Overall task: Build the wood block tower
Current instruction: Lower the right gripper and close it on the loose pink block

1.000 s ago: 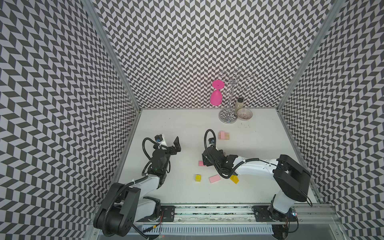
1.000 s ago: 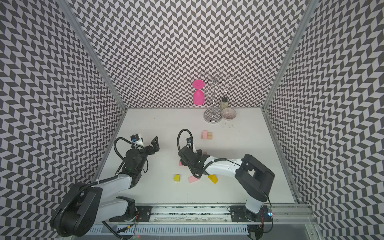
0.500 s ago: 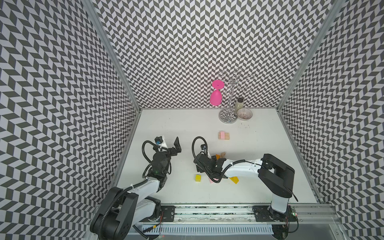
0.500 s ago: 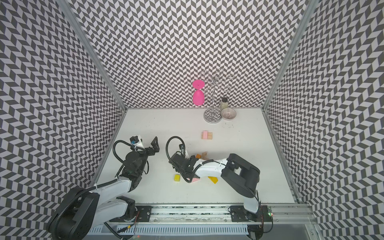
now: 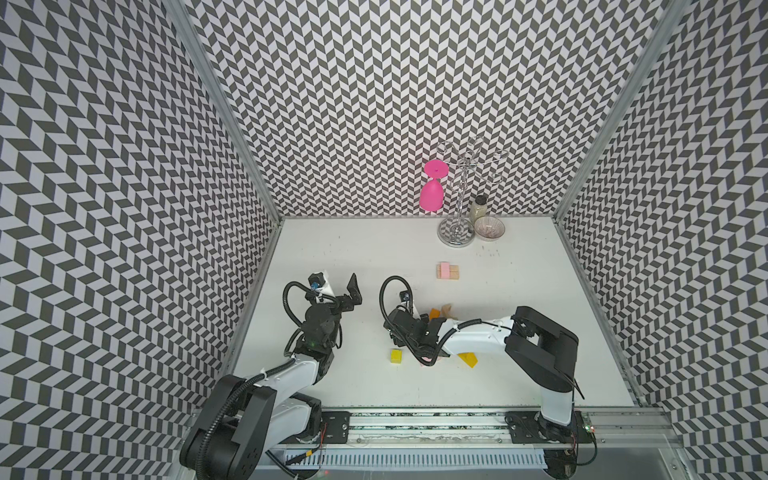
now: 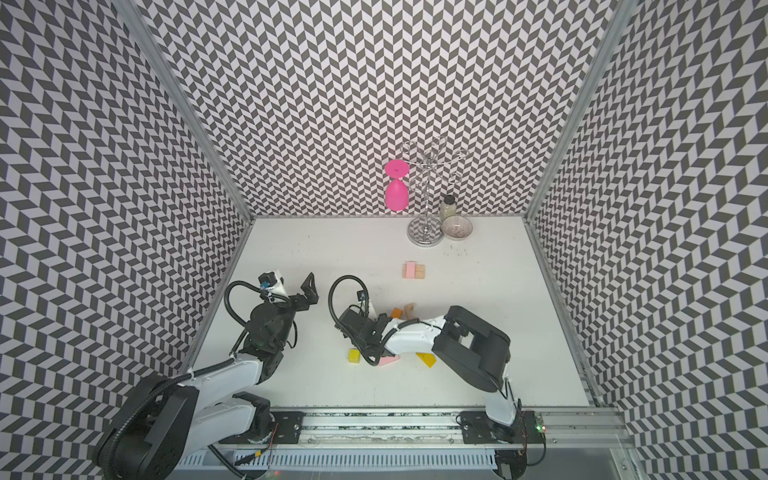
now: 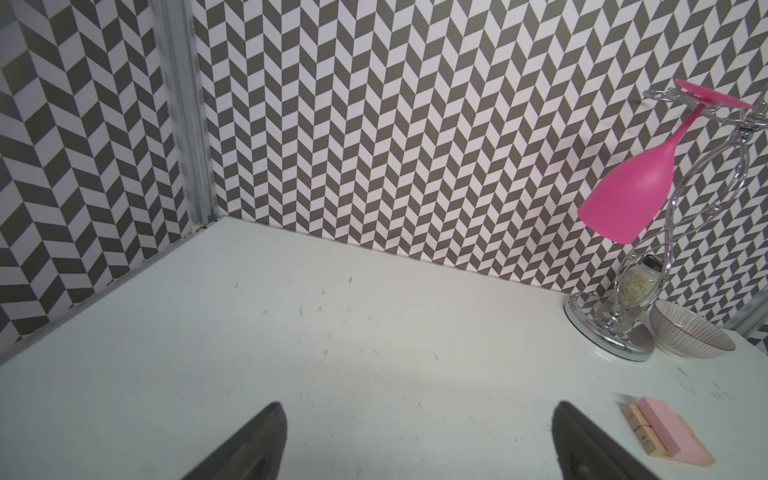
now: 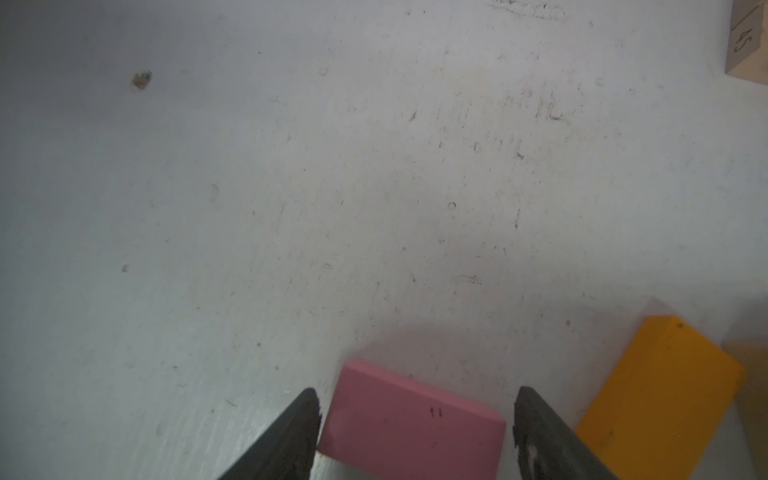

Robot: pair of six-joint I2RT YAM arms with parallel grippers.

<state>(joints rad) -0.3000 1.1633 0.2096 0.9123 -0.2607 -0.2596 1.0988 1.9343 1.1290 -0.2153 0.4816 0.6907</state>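
Leftward moved the right end effector (image 8: pixel 415 392); it flanked the pink bar (image 8: pixel 411 432), judged light and rigid, at its two ends, seemingly not yet pinching; left end effector (image 7: pixel 417 405) gaped empty.

Both top views look steeply down from high above the near edge, facing the far chevron-patterned wall (image 5: pixel 374 104). They cover the whole white tabletop (image 5: pixel 374 257) almost identically. The left wrist camera sits low and looks far-right at the chrome wire stand (image 7: pixel 611 347) and the low stack of tan and pink wooden bars (image 7: pixel 665 432), both shared with the top views. The right wrist camera looks down closely at a pale pink wooden block (image 8: pixel 411 428).
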